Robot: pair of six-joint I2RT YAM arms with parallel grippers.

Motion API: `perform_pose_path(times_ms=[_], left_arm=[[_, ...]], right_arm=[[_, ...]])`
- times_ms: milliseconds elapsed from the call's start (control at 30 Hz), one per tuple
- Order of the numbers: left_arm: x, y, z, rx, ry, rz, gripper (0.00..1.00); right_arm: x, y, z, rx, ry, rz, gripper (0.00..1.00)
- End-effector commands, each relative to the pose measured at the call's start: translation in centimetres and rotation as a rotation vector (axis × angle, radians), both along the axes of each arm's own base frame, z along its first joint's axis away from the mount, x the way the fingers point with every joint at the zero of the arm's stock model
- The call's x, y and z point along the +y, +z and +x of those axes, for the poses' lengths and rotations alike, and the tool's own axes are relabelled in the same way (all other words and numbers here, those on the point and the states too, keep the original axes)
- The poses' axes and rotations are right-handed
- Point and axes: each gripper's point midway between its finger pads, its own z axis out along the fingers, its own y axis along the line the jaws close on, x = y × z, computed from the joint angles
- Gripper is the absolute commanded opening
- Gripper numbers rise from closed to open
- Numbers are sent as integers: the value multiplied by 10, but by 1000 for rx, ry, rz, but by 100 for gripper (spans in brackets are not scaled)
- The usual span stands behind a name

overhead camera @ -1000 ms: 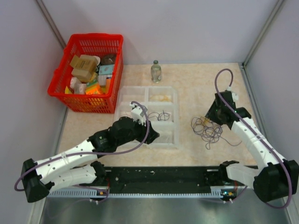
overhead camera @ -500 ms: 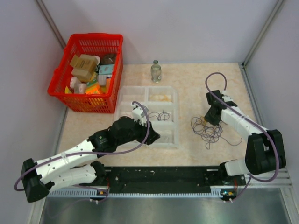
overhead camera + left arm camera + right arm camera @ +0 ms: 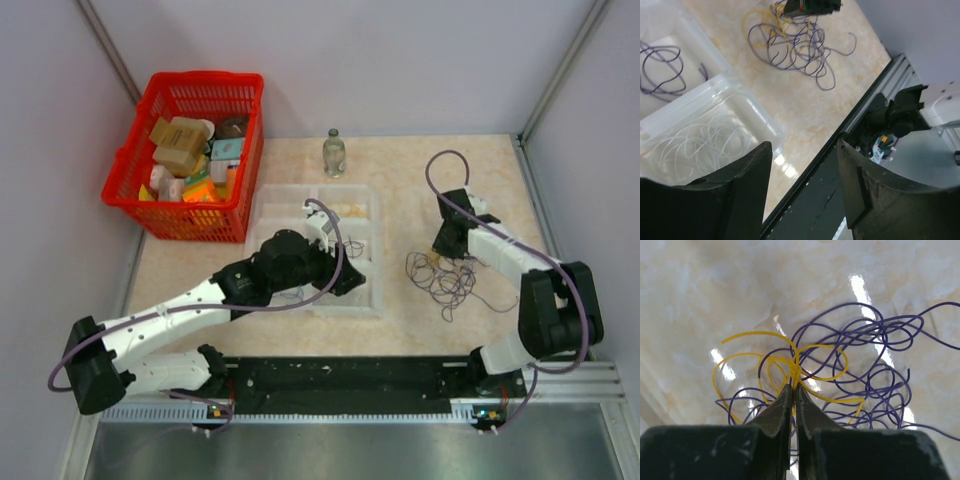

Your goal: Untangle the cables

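The cables (image 3: pixel 445 277) are a tangle of thin dark purple and yellow wire loops on the beige table, right of the clear tray. They also show in the left wrist view (image 3: pixel 795 42) and the right wrist view (image 3: pixel 855 365). My right gripper (image 3: pixel 794 386) is shut on the yellow strands (image 3: pixel 790 362) at the bunch's far edge; from above it (image 3: pixel 445 243) sits at the tangle's top. My left gripper (image 3: pixel 805 150) is open and empty, over the tray's near right corner (image 3: pixel 352 280).
A clear compartment tray (image 3: pixel 372 215) holds loose purple wire (image 3: pixel 660 70) and white wire (image 3: pixel 695 150) in separate compartments. A red basket (image 3: pixel 140 212) of boxes stands at back left. A small glass bottle (image 3: pixel 334 153) stands behind the tray. A black rail (image 3: pixel 340 375) runs along the near edge.
My right arm has lowered onto the tangle's far edge and its gripper has shut there. My left arm has moved right over the tray's near right part.
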Motion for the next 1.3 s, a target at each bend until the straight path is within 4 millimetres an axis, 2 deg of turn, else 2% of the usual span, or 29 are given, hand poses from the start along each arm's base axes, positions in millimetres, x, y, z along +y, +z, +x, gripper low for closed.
perform_pose_path(times_ms=[0, 100, 167, 200, 233, 267, 300, 333, 367, 400, 500, 600, 633, 700, 733, 800, 967, 1067, 1200, 1233, 1267], left_arm=[[-38, 75, 23, -43, -40, -240, 60], [-54, 91, 44, 19, -54, -338, 60], [-69, 95, 55, 99, -112, -421, 61], [-78, 98, 57, 125, -180, -455, 60], [-92, 85, 61, 188, -236, -455, 58], [-104, 94, 64, 190, -301, -476, 56], [-114, 90, 63, 212, -345, -468, 55], [-125, 98, 66, 204, -387, -467, 56], [-134, 94, 65, 202, -417, -441, 68], [-140, 89, 67, 184, -427, -412, 74], [-144, 73, 69, 64, -449, -328, 73], [-135, 64, 69, -69, -490, -282, 58], [-133, 60, 66, -100, -509, -256, 56], [-129, 49, 58, -144, -543, -209, 59], [-130, 46, 53, -165, -557, -192, 65], [-133, 33, 48, -198, -562, -138, 70], [-140, 0, 49, -211, -518, 17, 71], [-140, -5, 53, -225, -477, 57, 72], [-150, -1, 56, -261, -446, 91, 76], [-154, 0, 57, -267, -437, 100, 75], [-158, 1, 57, -265, -437, 106, 70]], right_arm=[[27, 59, -4, -222, 249, 105, 0], [41, 88, -27, -344, 369, 179, 0], [50, 98, -43, -390, 445, 222, 0], [52, 103, -48, -408, 455, 238, 0], [57, 109, -53, -436, 492, 260, 0], [64, 113, -57, -459, 540, 282, 0], [66, 117, -59, -480, 552, 294, 0], [65, 121, -61, -497, 547, 294, 0], [66, 125, -63, -515, 551, 302, 0], [68, 131, -65, -533, 562, 312, 0], [70, 147, -71, -574, 569, 336, 0], [65, 154, -77, -547, 532, 334, 0], [66, 155, -80, -535, 530, 346, 0], [68, 159, -86, -529, 513, 378, 0], [69, 162, -88, -529, 505, 397, 0], [73, 167, -92, -537, 507, 432, 0], [72, 188, -97, -573, 492, 445, 0], [71, 192, -99, -579, 490, 449, 0], [74, 196, -103, -579, 489, 477, 0], [74, 197, -104, -578, 485, 482, 0], [74, 198, -105, -582, 480, 487, 0]])
